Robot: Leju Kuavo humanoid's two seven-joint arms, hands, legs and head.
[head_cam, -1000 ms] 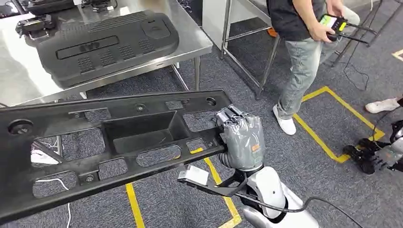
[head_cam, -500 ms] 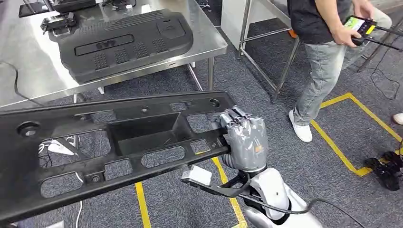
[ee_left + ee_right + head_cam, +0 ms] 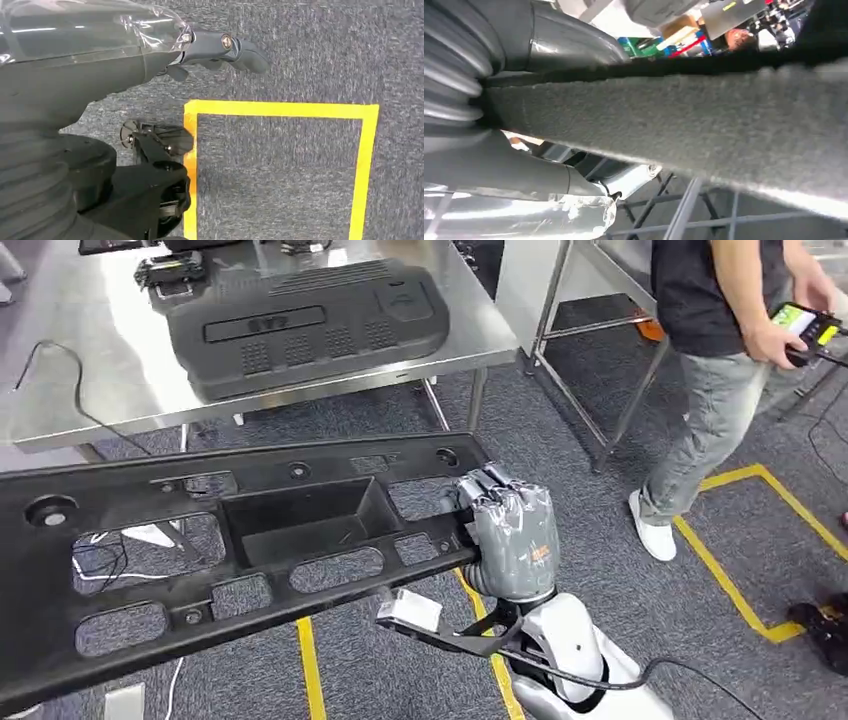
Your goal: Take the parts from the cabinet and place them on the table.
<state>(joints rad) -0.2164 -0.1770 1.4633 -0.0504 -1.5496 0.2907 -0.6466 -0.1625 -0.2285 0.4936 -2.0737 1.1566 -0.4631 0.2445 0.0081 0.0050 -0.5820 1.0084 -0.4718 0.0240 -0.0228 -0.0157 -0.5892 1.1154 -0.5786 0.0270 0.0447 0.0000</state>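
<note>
While your left hand [image 3: 75, 65] hangs over the grey carpet [image 3: 280, 165] in its wrist view, you see it holding nothing, one dark finger [image 3: 235, 47] stretched out straight past the wrapped palm; how the rest of its fingers lie you cannot tell. Yellow floor tape [image 3: 280, 109] makes a box outline on the carpet below it. Moving right in the head view, the long black panel [image 3: 200, 540] runs from the left edge across the lower middle, tilted a little, with a deep rectangular pocket at its centre and cut-out holes along it; it is off the table, in the air above the carpet. At the panel's right end your right hand [image 3: 512, 535] grips the edge, fingers [image 3: 485, 485] curled tight over the top rim, thumb side under. In the right wrist view the panel's rough underside [image 3: 704, 130] crosses the frame, pinched between the thick grey thumb and the fingers. Behind the panel stands the steel table [image 3: 90, 370], and on it lies a black engine cover [image 3: 310, 320], flat, near the table's front right corner, well apart from the held panel. Far right, a person [image 3: 720, 350] in jeans stands on the carpet holding a controller [image 3: 805, 325] with both hands, beside yellow tape on the floor.
</note>
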